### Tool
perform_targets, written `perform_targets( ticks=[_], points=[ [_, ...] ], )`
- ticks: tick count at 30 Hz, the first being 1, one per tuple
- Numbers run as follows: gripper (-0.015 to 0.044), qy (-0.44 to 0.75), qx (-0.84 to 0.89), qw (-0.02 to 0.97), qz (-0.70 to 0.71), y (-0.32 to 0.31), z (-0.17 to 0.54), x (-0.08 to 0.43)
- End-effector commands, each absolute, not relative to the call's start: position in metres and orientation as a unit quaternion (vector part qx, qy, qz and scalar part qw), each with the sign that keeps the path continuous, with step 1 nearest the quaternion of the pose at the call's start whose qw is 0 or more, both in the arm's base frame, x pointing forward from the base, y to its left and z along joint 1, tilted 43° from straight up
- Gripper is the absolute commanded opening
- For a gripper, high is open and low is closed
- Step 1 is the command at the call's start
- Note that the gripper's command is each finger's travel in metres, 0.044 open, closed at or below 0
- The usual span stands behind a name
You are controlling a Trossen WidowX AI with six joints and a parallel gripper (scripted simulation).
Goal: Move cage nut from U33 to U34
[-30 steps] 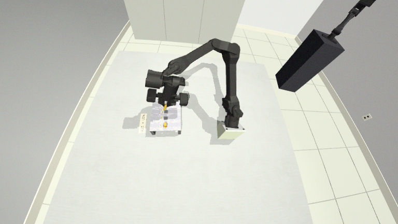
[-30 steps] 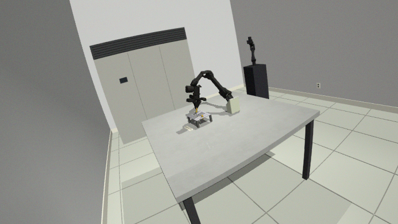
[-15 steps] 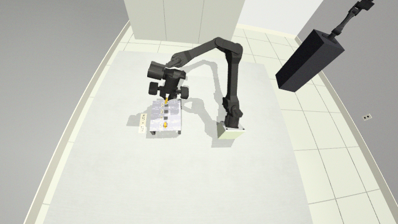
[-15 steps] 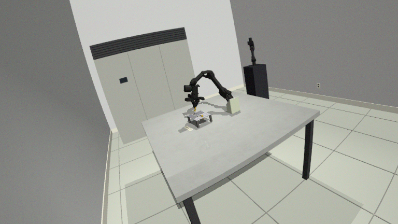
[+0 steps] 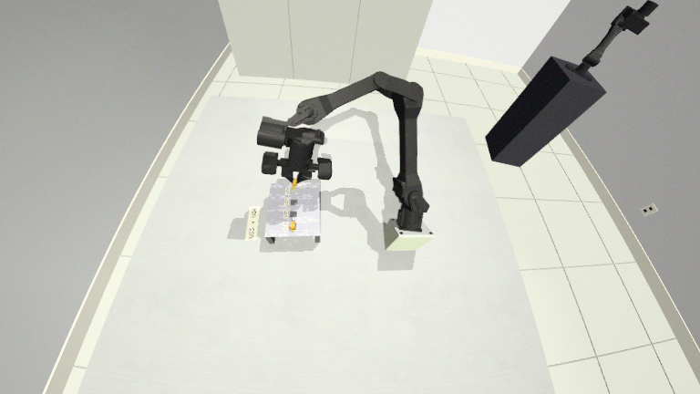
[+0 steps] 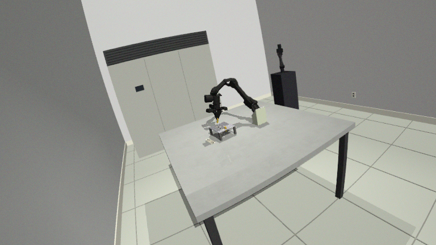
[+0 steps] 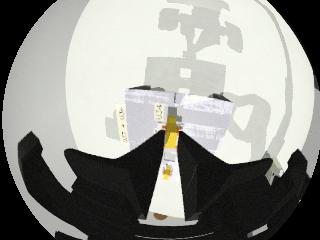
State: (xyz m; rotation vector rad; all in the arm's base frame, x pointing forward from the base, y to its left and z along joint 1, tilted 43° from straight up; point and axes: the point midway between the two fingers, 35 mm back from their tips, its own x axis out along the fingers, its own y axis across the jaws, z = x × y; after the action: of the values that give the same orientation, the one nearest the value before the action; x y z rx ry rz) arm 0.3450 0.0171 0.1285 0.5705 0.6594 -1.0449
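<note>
My gripper [image 5: 294, 180] [image 6: 217, 119] [image 7: 171, 135] is shut on an orange-yellow cage nut [image 5: 293, 183] [image 6: 217, 121] [image 7: 171, 141]. The nut hangs a little above the far end of the grey rail plate [image 5: 308, 214] [image 6: 230, 127] [image 7: 142, 112]. In the wrist view it is beside the U34 label [image 7: 159, 111] and partly covers the dark hole there. Whether it is exactly square to the hole cannot be told. The other cage nut [image 5: 293, 226] [image 6: 225, 127] [image 7: 167, 172] sits in the plate at the opposite end. Two dark holes show between the nuts in the top view.
The plate stands on short dark legs on the grey table [image 5: 330, 317] [image 6: 257, 152]. A small label card [image 5: 252, 223] [image 6: 210, 140] [image 7: 121, 124] is beside it. The arm's pale base block [image 5: 409, 243] [image 6: 259, 116] stands on the plate's other side.
</note>
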Motion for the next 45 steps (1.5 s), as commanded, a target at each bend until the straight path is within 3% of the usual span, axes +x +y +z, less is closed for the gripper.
perform_targets(
  ticks=[1, 45],
  points=[
    [0.0031, 0.307, 0.262, 0.773, -0.489, 0.017, 0.127, 0.346],
    [0.0031, 0.321, 0.242, 0.739, -0.54, 0.009, 0.117, 0.353]
  ],
)
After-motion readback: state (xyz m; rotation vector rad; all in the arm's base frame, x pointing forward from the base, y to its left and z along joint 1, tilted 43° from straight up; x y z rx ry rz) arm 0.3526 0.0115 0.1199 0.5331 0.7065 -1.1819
